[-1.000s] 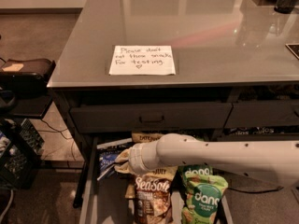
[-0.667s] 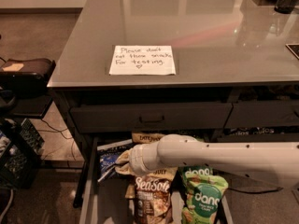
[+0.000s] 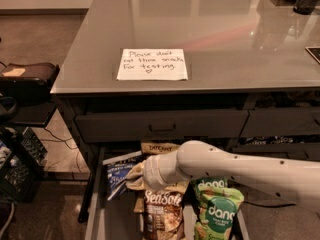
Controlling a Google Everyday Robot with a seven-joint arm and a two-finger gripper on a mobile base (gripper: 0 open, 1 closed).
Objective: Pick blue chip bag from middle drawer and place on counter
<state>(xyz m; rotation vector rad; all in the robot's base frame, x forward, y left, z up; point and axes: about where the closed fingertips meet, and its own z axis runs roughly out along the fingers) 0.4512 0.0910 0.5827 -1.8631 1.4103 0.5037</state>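
The blue chip bag (image 3: 116,176) lies tilted at the back left of the open middle drawer (image 3: 96,219), its white lettering facing up. My gripper (image 3: 134,177) is at the end of the white arm that reaches in from the right. It sits low in the drawer, right against the bag's right edge. The gripper's tip is hard to make out. The counter (image 3: 215,39) is above, with a white handwritten note (image 3: 152,64) near its front edge.
A brown Sea Salt bag (image 3: 162,214) and a green dang bag (image 3: 217,211) stand in the drawer under my arm, with another brown bag (image 3: 159,147) behind. The top drawer front (image 3: 162,125) is closed. A black crate (image 3: 17,169) stands on the floor at left.
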